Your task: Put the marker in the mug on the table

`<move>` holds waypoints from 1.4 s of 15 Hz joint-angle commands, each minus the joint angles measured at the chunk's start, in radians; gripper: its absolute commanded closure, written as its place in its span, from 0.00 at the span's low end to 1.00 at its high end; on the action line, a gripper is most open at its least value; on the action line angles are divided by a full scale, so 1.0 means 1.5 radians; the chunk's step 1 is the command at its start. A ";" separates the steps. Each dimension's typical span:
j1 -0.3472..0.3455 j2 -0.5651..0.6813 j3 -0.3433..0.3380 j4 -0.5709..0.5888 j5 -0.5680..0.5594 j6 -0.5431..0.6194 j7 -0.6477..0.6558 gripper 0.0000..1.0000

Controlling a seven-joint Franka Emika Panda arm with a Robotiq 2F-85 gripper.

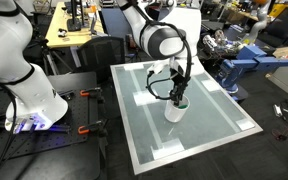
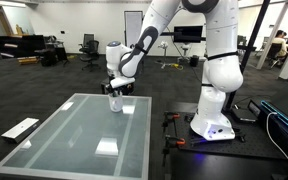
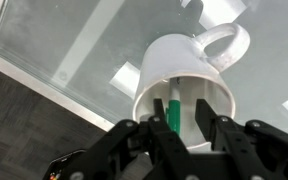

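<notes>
1. Black fingers (image 3: 154, 128) of the hand (image 3: 182, 125) fill the bottom of the wrist view, hanging right over the mouth of the mug (image 3: 184, 70).
2. Between them the marker (image 3: 174, 112) stands upright, its white lower part below the rim (image 3: 144, 95) and inside the mug.
3. Both exterior views show the mug (image 1: 175, 110) upright on the desk (image 1: 224, 110), clear of every edge and corner. Its handle (image 3: 229, 45) points away from the hand.
4. Risk: the mug is small and the desk top looks smooth. If the hand sinks lower or drifts sideways, a finger could catch the rim and push or tip the mug.
5. Risk: the marker looks about as long as the mug is tall. If it is left leaning, it may rest high on the rim and topple out, or pull the mug over.
6. Risk: if the marker clings to one finger as the hand lifts, it could be dragged back out.
7. The hand's jaws stand partway closed with a narrow gap between them.
8. The marker sits in that gap, against one finger, and a sliver of white mug shows on its other side.
9. The hand has let the marker go. It touches nothing else that I can see.
</notes>
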 commanded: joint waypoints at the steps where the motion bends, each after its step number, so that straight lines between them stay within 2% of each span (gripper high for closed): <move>1: 0.019 0.017 -0.020 0.018 0.012 0.004 -0.007 0.61; 21: 0.048 0.065 -0.058 0.055 0.009 0.001 0.002 0.60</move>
